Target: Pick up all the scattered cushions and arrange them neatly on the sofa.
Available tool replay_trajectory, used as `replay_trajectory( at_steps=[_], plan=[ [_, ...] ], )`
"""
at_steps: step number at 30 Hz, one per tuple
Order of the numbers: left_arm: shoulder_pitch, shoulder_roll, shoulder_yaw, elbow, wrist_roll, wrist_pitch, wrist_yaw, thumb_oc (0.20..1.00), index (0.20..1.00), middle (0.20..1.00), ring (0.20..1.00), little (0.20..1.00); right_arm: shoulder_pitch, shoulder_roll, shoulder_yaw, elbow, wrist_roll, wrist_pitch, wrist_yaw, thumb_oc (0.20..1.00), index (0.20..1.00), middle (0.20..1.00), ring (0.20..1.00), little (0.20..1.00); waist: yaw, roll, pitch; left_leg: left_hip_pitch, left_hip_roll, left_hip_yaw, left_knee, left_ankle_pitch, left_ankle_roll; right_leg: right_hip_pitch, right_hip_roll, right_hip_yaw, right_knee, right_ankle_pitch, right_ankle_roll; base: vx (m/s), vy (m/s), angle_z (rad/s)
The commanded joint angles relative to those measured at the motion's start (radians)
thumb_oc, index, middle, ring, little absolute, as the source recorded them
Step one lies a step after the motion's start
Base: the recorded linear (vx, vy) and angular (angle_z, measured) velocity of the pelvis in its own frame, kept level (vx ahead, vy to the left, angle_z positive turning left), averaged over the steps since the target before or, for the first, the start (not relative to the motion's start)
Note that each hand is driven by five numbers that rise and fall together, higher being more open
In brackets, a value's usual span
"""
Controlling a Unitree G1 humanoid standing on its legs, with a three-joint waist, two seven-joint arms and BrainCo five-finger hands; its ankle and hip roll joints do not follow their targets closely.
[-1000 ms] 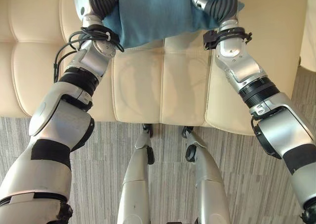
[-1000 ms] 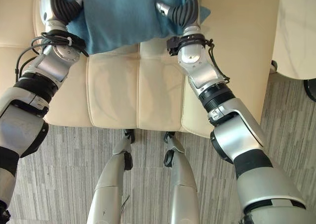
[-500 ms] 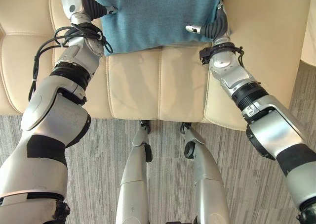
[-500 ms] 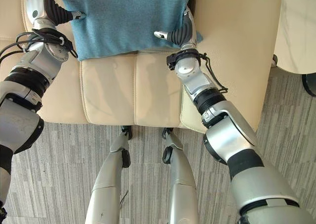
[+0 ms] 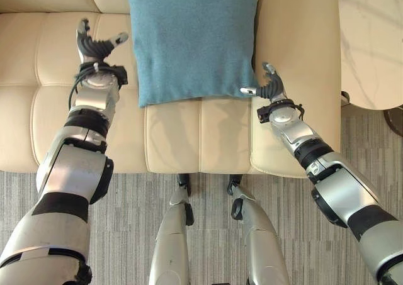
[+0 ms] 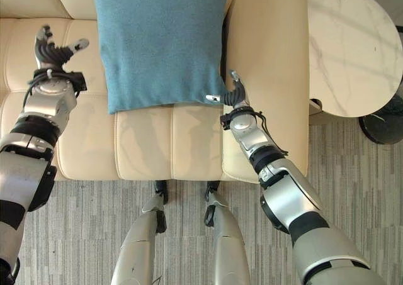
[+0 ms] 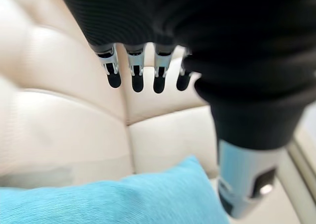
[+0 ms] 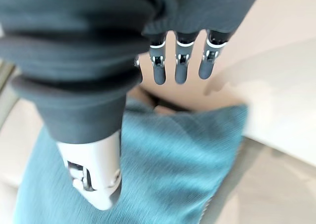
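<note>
A blue cushion lies on the cream sofa, its upper part leaning against the sofa's backrest and its lower edge resting on the seat. It sits toward the sofa's right end, just beside the wide right armrest. The cushion looks flat and square to the sofa, with its lower edge running roughly along the seat's width.

The right hand is at the cushion's lower right corner, between the cushion and the armrest. Its fingers are straight and spread apart, holding nothing; the thumb tip reaches toward the cushion's corner, and whether it touches the fabric cannot be told. In the right wrist view the straight fingers point past the cushion's corner, with the blue fabric below them.

The left hand hovers over the sofa seat to the left of the cushion, a little apart from its left edge. Its fingers are also straight and apart, with the thumb pointing toward the cushion, and it grips nothing. The left wrist view shows those fingers stretched out over the cream upholstery, with a corner of the cushion close by.

To the right of the sofa, beyond the armrest, stands a round white marble side table. The floor in front of the sofa is grey striped carpet.
</note>
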Motion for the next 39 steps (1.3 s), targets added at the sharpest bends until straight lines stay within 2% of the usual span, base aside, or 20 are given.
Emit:
replay_trajectory(
  at_steps=[1, 6, 8, 11, 15, 16, 19, 20, 26, 30, 32, 33, 35, 37, 38, 39],
  plan=[
    [0.068, 0.029, 0.056, 0.024, -0.095, -0.059, -0.068, 1.000, 1.000, 1.000, 1.000, 1.000, 0.033, -0.028, -0.057, 0.046, 0.044, -0.023, 0.002, 1.000, 1.000, 1.000, 1.000, 1.000, 0.016, 0.001, -0.048, 0.099, -0.057, -0.077, -0.007, -0.168, -0.033, 0.158, -0.001, 0.029, -0.084, -0.107, 0.114, 0.06, 0.022, -0.02],
    [0.290, 0.067, 0.139, -0.009, -0.078, -0.047, -0.125, 1.000, 1.000, 1.000, 1.000, 1.000, 0.191, -0.108, -0.174, 0.043, 0.067, -0.026, 0.022, 1.000, 1.000, 1.000, 1.000, 1.000, 0.021, 0.010, -0.088, 0.212, -0.058, -0.073, -0.067, -0.161, -0.031, 0.271, 0.007, 0.023, -0.128, -0.112, 0.119, 0.08, 0.041, 0.01],
    [0.390, 0.080, 0.169, -0.026, -0.048, -0.040, -0.153, 1.000, 1.000, 1.000, 1.000, 1.000, 0.270, -0.134, -0.210, 0.045, 0.058, -0.022, 0.039, 1.000, 1.000, 1.000, 1.000, 1.000, 0.017, 0.007, -0.114, 0.241, -0.058, -0.061, -0.096, -0.128, -0.025, 0.301, 0.003, 0.009, -0.152, -0.087, 0.117, 0.02, 0.067, -0.01],
    [0.574, 0.066, 0.215, -0.059, 0.008, -0.031, -0.191, 1.000, 1.000, 1.000, 1.000, 1.000, 0.414, -0.146, -0.278, 0.040, 0.043, -0.017, 0.067, 1.000, 1.000, 1.000, 1.000, 1.000, 0.008, 0.013, -0.166, 0.314, -0.057, -0.054, -0.154, -0.114, -0.024, 0.361, 0.009, 0.010, -0.185, -0.080, 0.131, 0.08, 0.077, 0.03],
    [0.852, -0.029, 0.271, -0.141, 0.096, -0.021, -0.222, 1.000, 1.000, 1.000, 1.000, 1.000, 0.627, -0.115, -0.379, -0.024, 0.026, -0.022, 0.106, 1.000, 1.000, 1.000, 1.000, 1.000, -0.004, 0.025, -0.232, 0.421, -0.059, -0.037, -0.218, -0.106, -0.023, 0.450, 0.013, 0.014, -0.234, -0.072, 0.147, 0.06, 0.101, -0.12],
    [0.854, -0.029, 0.272, -0.142, 0.096, -0.020, -0.221, 1.000, 1.000, 1.000, 1.000, 1.000, 0.628, -0.115, -0.379, -0.025, 0.026, -0.021, 0.106, 1.000, 1.000, 1.000, 1.000, 1.000, -0.005, 0.024, -0.235, 0.418, -0.060, -0.038, -0.219, -0.103, -0.023, 0.448, 0.012, 0.014, -0.236, -0.069, 0.147, 0.03, 0.089, -0.19],
    [1.021, -0.137, 0.311, -0.182, 0.137, -0.009, -0.227, 1.000, 1.000, 1.000, 1.000, 1.000, 0.762, -0.109, -0.425, -0.120, -0.038, -0.014, 0.126, 1.000, 1.000, 1.000, 1.000, 1.000, -0.013, 0.026, -0.280, 0.482, -0.062, -0.031, -0.243, -0.110, -0.020, 0.503, 0.015, 0.024, -0.252, -0.073, 0.156, 0.03, 0.081, -0.12],
    [1.023, -0.138, 0.311, -0.184, 0.138, -0.009, -0.227, 1.000, 1.000, 1.000, 1.000, 1.000, 0.765, -0.109, -0.425, -0.123, -0.039, -0.013, 0.126, 1.000, 1.000, 1.000, 1.000, 1.000, -0.013, 0.027, -0.281, 0.483, -0.062, -0.030, -0.244, -0.110, -0.020, 0.504, 0.016, 0.024, -0.253, -0.072, 0.156, 0.01, 0.076, -0.11],
    [1.194, -0.265, 0.317, -0.242, 0.191, 0.018, -0.247, 1.000, 1.000, 1.000, 1.000, 1.000, 0.920, -0.068, -0.449, -0.231, -0.113, -0.013, 0.160, 1.000, 1.000, 1.000, 1.000, 1.000, -0.020, 0.017, -0.315, 0.564, -0.066, -0.013, -0.247, -0.136, -0.007, 0.579, 0.019, 0.041, -0.256, -0.089, 0.159, 0.01, 0.061, -0.14],
    [1.229, -0.296, 0.288, -0.275, 0.221, 0.032, -0.259, 1.000, 1.000, 1.000, 1.000, 1.000, 0.981, -0.019, -0.444, -0.234, -0.111, -0.011, 0.181, 1.000, 1.000, 1.000, 1.000, 1.000, -0.027, 0.007, -0.306, 0.586, -0.061, -0.003, -0.247, -0.143, -0.006, 0.586, 0.019, 0.047, -0.233, -0.102, 0.158, -0.04, 0.022, -0.02],
    [1.201, -0.304, 0.270, -0.270, 0.212, 0.032, -0.250, 1.000, 1.000, 1.000, 1.000, 1.000, 0.979, 0.012, -0.421, -0.202, -0.107, -0.010, 0.180, 1.000, 1.000, 1.000, 1.000, 1.000, -0.032, 0.007, -0.266, 0.575, -0.052, 0.001, -0.247, -0.127, -0.002, 0.550, 0.029, 0.071, -0.164, -0.102, 0.161, -0.22, -0.026, -0.22],
    [1.200, -0.304, 0.270, -0.270, 0.212, 0.032, -0.250, 1.000, 1.000, 1.000, 1.000, 1.000, 0.978, 0.012, -0.421, -0.201, -0.107, -0.010, 0.180, 1.000, 1.000, 1.000, 1.000, 1.000, -0.031, 0.007, -0.266, 0.575, -0.052, 0.001, -0.247, -0.127, -0.002, 0.549, 0.029, 0.072, -0.162, -0.104, 0.161, -0.28, -0.021, -0.33],
    [1.182, -0.299, 0.257, -0.280, 0.218, 0.029, -0.244, 1.000, 1.000, 1.000, 1.000, 1.000, 0.978, 0.023, -0.406, -0.186, -0.095, -0.015, 0.181, 1.000, 1.000, 1.000, 1.000, 1.000, -0.033, 0.024, -0.232, 0.561, -0.034, 0.014, -0.247, -0.103, 0.008, 0.510, 0.047, 0.097, -0.053, -0.145, 0.155, -0.28, -0.005, -0.21],
    [1.190, -0.298, 0.248, -0.305, 0.225, 0.026, -0.245, 1.000, 1.000, 1.000, 1.000, 1.000, 0.984, 0.027, -0.400, -0.185, -0.092, -0.019, 0.183, 1.000, 1.000, 1.000, 1.000, 1.000, -0.028, 0.036, -0.228, 0.545, -0.024, 0.027, -0.247, -0.091, 0.012, 0.514, 0.051, 0.104, 0.017, -0.182, 0.141, -0.20, -0.006, -0.18],
    [1.190, -0.298, 0.248, -0.305, 0.225, 0.026, -0.245, 1.000, 1.000, 1.000, 1.000, 1.000, 0.983, 0.026, -0.400, -0.185, -0.092, -0.019, 0.183, 1.000, 1.000, 1.000, 1.000, 1.000, -0.027, 0.037, -0.230, 0.542, -0.022, 0.028, -0.247, -0.089, 0.012, 0.511, 0.053, 0.104, 0.015, -0.180, 0.141, -0.21, -0.049, -0.25],
    [1.202, -0.299, 0.240, -0.322, 0.229, 0.027, -0.248, 1.000, 1.000, 1.000, 1.000, 1.000, 0.982, 0.029, -0.398, -0.181, -0.086, -0.020, 0.188, 1.000, 1.000, 1.000, 1.000, 1.000, -0.018, 0.040, -0.239, 0.525, -0.021, 0.043, -0.247, -0.082, 0.017, 0.542, 0.052, 0.114, 0.058, -0.213, 0.137, -0.27, -0.117, -0.27]
  ],
)
